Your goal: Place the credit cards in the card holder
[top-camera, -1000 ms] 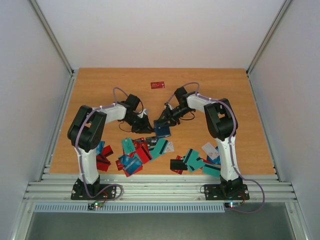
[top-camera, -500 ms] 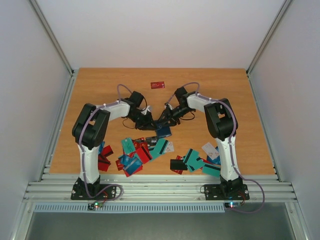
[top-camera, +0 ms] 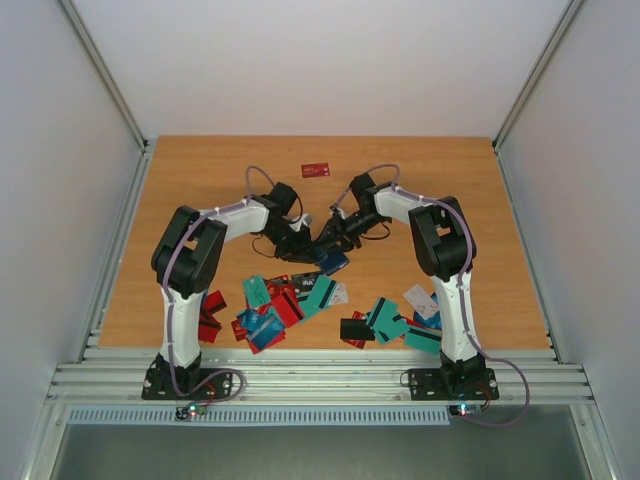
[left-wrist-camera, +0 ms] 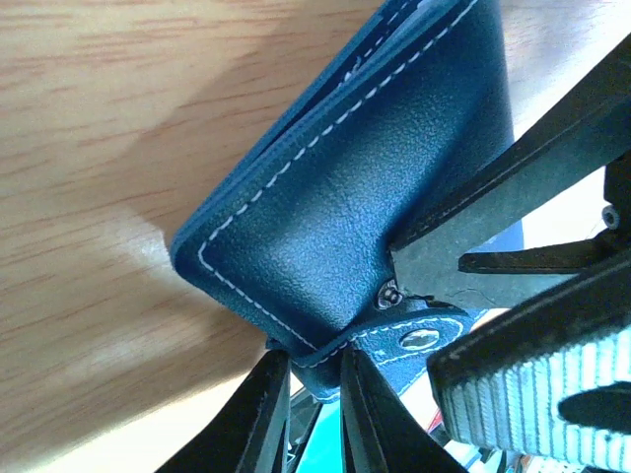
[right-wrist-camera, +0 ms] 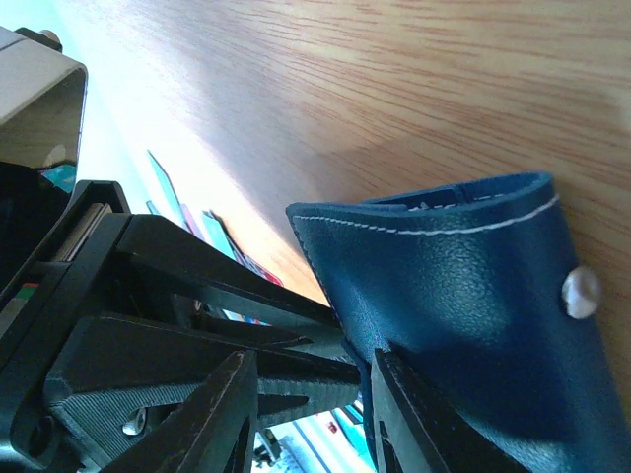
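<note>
The dark navy-blue folding card holder [left-wrist-camera: 375, 187] looks like leather or an imitation of it. It is matt and finely pebbled, edged with white thread stitching. Its round snap stud [right-wrist-camera: 581, 293] is shiny metal. The orange-brown table [left-wrist-camera: 108, 118] is smooth wood-grain with a soft sheen. The right gripper [right-wrist-camera: 314, 372] has matt black plastic fingers [left-wrist-camera: 513, 177], one with a ribbed face. The scattered teal, red and white credit cards [top-camera: 290, 300] look like smooth plastic.

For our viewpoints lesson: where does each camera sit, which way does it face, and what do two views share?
Top external: above, behind, looking down at the table; left arm and right arm show.
Left wrist: on the left arm, facing the card holder; left end effector below.
Right wrist: on the right arm, facing the table; right end effector below.
Shared: both wrist views show the card holder.
</note>
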Controlling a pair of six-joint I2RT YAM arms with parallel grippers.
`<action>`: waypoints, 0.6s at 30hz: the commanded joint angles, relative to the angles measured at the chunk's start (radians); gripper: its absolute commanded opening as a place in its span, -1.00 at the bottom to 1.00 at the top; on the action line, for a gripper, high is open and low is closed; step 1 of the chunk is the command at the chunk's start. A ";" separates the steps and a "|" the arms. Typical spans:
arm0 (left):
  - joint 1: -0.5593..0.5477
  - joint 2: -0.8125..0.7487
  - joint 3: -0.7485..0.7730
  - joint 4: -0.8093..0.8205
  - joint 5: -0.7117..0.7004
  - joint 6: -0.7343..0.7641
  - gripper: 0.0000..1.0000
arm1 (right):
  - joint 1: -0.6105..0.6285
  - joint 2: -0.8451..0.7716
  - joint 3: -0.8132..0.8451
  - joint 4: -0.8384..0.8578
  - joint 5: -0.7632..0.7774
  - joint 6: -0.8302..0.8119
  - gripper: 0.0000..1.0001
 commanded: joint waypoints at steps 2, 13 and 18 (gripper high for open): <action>-0.010 0.033 0.012 -0.009 -0.097 0.001 -0.66 | -0.003 -0.018 0.029 -0.058 0.080 -0.041 -0.32; -0.010 0.042 0.023 -0.004 -0.083 -0.001 -0.67 | -0.025 -0.072 0.024 -0.140 0.081 -0.161 -0.40; -0.010 0.044 0.025 -0.005 -0.079 -0.001 -0.67 | -0.024 -0.078 -0.004 -0.141 0.082 -0.180 -0.52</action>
